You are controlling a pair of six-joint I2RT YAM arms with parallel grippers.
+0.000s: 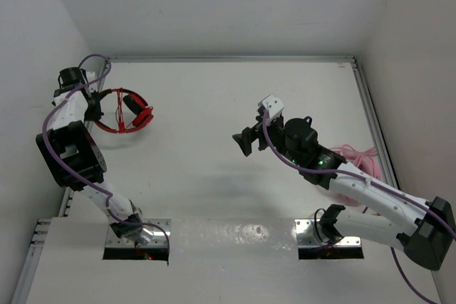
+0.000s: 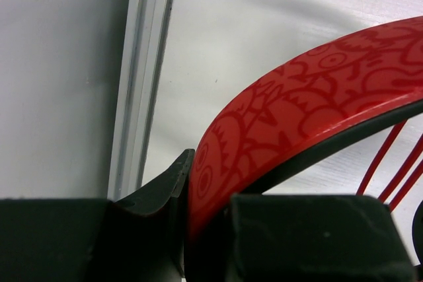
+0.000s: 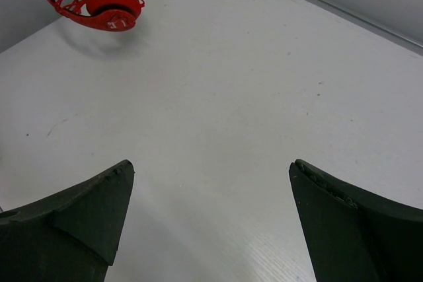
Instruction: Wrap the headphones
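The red headphones (image 1: 144, 114) are at the far left of the white table (image 1: 214, 105), close to the left wall and well apart from the right arm. The left hand (image 1: 92, 108) is closed on their headband. In the left wrist view that hand (image 2: 198, 196) has its two dark fingers (image 2: 158, 189) pressed against either side of the band, which is red with a printed pattern of cartoon shapes on the outside and black along its inner edge, and arcs up and to the right out of the grip. Thin strands of the red cable (image 2: 390, 163) run below the band, and from above they show as several lines crossing the loop of the headphones between band and ear cups. Whether the ear cups rest on the table or hang just above it cannot be told. A pale metal rail (image 2: 142, 77) edges the table just left of the grip, with the grey wall beyond it. The right hand (image 1: 246, 140) hovers above the middle of the table, wide open and holding nothing. In its own camera that hand (image 3: 211, 166) shows both fingers spread far apart over bare table, with the headphones (image 3: 112, 11) small in the upper left corner. A tangle of pink cable (image 1: 360, 158) lies near the table's right edge, partly hidden behind the right arm.
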